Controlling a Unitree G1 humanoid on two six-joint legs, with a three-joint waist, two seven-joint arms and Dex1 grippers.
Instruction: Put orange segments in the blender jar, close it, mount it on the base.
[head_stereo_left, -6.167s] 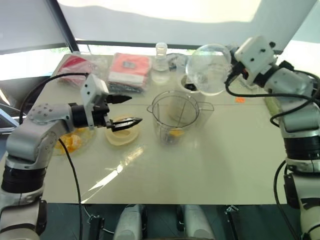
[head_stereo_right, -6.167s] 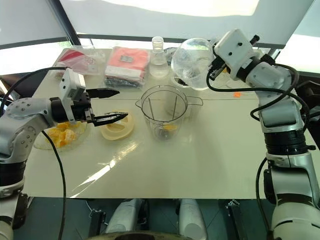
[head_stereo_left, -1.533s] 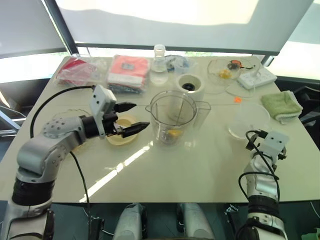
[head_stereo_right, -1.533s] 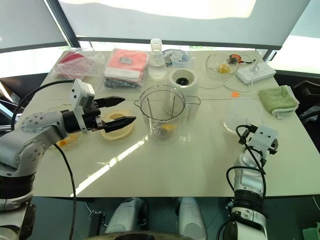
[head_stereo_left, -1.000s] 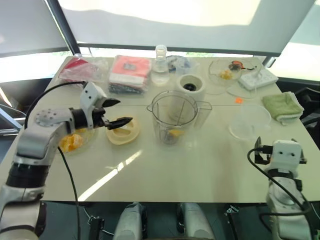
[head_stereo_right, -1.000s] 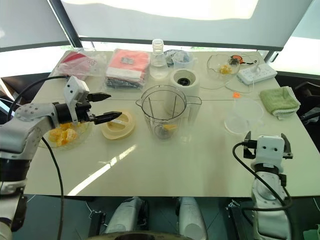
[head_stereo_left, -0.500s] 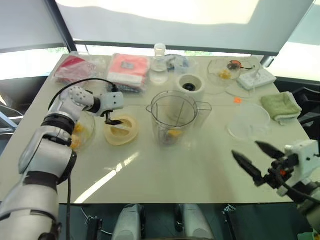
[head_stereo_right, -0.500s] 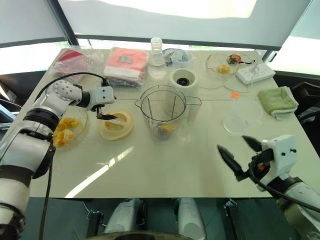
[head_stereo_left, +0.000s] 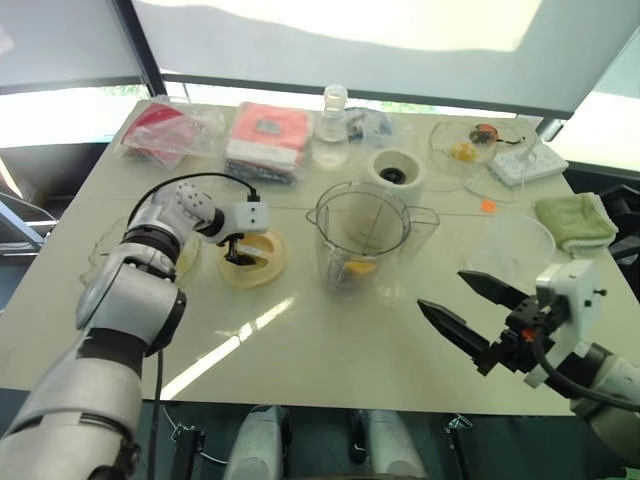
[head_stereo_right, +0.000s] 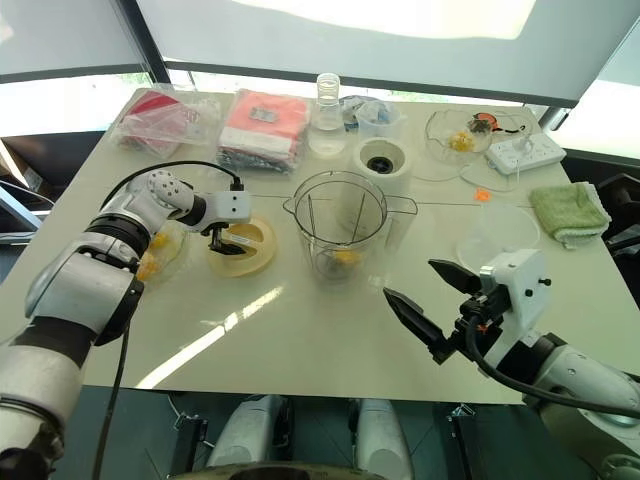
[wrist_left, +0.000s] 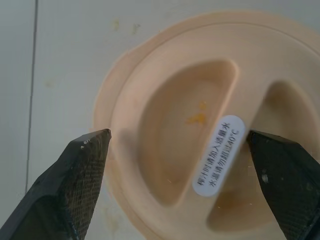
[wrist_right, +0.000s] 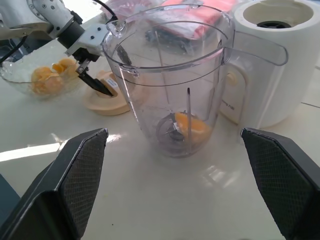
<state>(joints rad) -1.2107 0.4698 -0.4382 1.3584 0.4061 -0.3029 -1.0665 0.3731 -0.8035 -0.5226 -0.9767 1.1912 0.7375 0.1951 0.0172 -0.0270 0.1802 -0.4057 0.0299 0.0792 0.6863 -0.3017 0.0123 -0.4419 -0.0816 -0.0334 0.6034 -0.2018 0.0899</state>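
Pale and sunlit, the surface (head_stereo_left: 300, 350) carries everything. At nine o'clock a shallow bowl (head_stereo_right: 165, 262) keeps more orange segments (head_stereo_right: 152, 262). Just beside it, toward the centre, the left gripper (head_stereo_right: 221, 239) points down over the peach lid (head_stereo_right: 241, 247), fingers spread wide to either side of its raised grip and closed on nothing. At the centre stands the blender jar (head_stereo_left: 362, 232), uncovered, with one orange segment (wrist_right: 192, 126) lying by the blade hub. At twelve o'clock, just behind the jar, sits the base (head_stereo_left: 397, 173). At four o'clock the right gripper (head_stereo_left: 462, 310) hangs wide apart and empty, aimed toward the jar.

The lid looks smooth and shallow, so a closure that lands off its grip could skid it across the surface. Should the right gripper go for the jar while it is unsteadied, the tall clear wall could tip and spill the fruit.
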